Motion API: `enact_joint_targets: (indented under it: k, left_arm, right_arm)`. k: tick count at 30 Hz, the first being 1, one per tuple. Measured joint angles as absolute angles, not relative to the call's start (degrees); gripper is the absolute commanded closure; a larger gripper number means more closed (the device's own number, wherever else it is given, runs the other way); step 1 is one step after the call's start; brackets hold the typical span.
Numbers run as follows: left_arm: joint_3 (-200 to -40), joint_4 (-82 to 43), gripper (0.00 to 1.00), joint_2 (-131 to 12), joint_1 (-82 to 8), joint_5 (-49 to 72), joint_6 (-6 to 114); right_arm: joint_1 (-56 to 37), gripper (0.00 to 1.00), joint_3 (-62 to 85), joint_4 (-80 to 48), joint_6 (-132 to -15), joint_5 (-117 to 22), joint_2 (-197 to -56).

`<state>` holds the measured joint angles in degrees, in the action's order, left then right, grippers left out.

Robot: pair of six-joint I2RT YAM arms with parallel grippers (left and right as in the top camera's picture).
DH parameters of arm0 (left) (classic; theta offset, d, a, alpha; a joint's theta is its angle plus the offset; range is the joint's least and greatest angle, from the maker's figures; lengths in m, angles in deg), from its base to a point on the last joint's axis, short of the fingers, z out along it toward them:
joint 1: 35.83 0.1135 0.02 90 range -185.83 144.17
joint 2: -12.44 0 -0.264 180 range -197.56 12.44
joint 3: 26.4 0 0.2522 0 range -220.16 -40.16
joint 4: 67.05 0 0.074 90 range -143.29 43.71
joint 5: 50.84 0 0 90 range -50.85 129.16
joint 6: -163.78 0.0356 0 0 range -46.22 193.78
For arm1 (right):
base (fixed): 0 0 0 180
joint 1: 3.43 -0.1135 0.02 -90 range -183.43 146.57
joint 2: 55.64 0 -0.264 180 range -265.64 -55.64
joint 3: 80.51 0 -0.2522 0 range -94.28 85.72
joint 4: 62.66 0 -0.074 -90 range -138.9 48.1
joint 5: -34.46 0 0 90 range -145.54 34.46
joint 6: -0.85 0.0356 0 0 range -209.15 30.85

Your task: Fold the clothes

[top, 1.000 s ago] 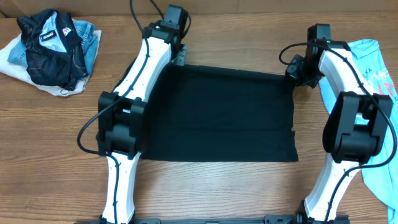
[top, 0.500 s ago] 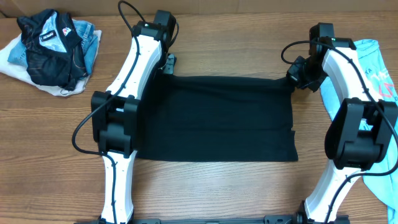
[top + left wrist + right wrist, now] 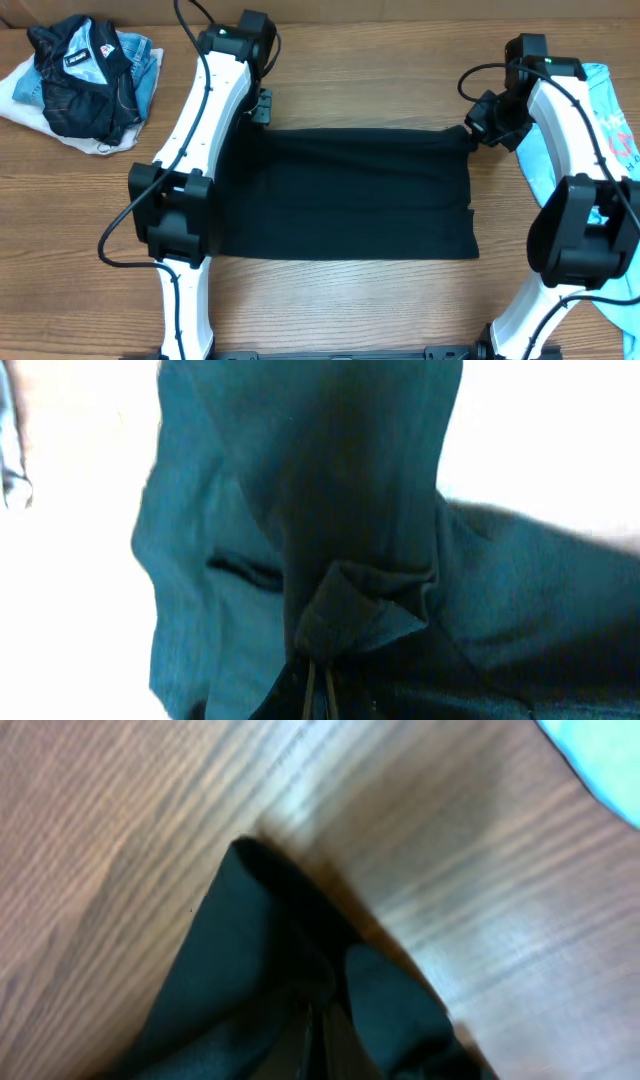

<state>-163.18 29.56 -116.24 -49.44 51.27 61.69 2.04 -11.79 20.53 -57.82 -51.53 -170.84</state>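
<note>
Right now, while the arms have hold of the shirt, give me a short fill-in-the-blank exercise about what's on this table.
The left claw and the right claw each pinch a far ___ of the black T-shirt.
Both claws are ___.
The dark jacket lies heaped at the robot's far ___.
The light blue T-shirt lies on the robot's ___ side.

Missing words: corner; shut; left; right.

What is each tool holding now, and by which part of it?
Both hold the black T-shirt: the left tool pinches its far left corner, and the right tool pinches its far right corner.
</note>
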Motion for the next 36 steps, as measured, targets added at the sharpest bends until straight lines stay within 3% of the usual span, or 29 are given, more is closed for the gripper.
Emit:
enact_joint_targets:
  k: [14,19,28,29,30,31,35,36]
  left_arm:
    - [-160.97,40.21,0.94,-116.24,-49.22,48.21,61.64]
    - [-156.95,40.38,0.89,-116.24,-49.09,47.76,61.64]
    - [-147.57,38.76,0.94,-116.24,-48.50,47.49,61.60]
    - [-146.96,38.70,0.76,-116.24,-48.50,47.47,61.62]
    - [-146.74,38.68,0.66,-116.24,-48.50,47.47,61.62]
    - [-146.28,38.65,0.64,-116.24,-48.50,47.54,61.62]
    - [-146.13,38.96,0.56,-116.24,-48.15,48.52,61.69]
    - [-146.13,38.98,0.48,-116.24,-48.08,48.70,61.71]
  right_arm:
    - [2.04,0.96,-11.79,30.93,-57.67,-51.63,-170.55]
    - [2.07,0.91,-11.79,33.92,-57.62,-52.05,-170.55]
    - [2.04,0.96,-11.57,36.68,-57.65,-52.36,-170.55]
    - [2.07,0.87,-11.31,36.66,-57.67,-52.36,-170.55]
    - [2.04,0.75,-10.76,36.68,-57.65,-52.36,-170.55]
    - [2.04,0.64,-9.98,36.63,-57.36,-52.62,-170.55]
    - [2.15,0.60,-7.07,36.87,-57.73,-54.02,-170.55]
    - [2.18,0.60,-6.81,37.07,-57.71,-54.17,-170.55]
